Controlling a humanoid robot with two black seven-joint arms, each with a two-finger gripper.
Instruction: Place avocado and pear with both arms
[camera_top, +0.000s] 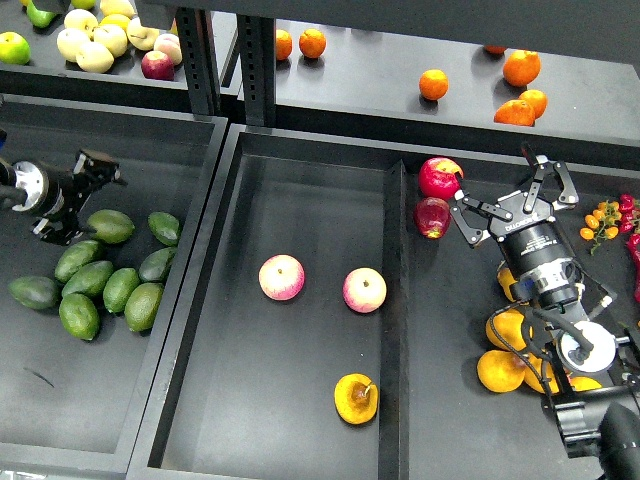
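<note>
Hovering at the right of the frame, the right pincer (508, 196) is spread wide and holds nothing, beside two red apples (437, 196). At the left edge, the left pincer (95, 170) sits just above the pile of avocados, nearest one avocado (110, 226); it is spread wide open. Well below and left of the right pincer, the pear (356, 398) lies in the middle tray (310, 200), lower centre
</note>
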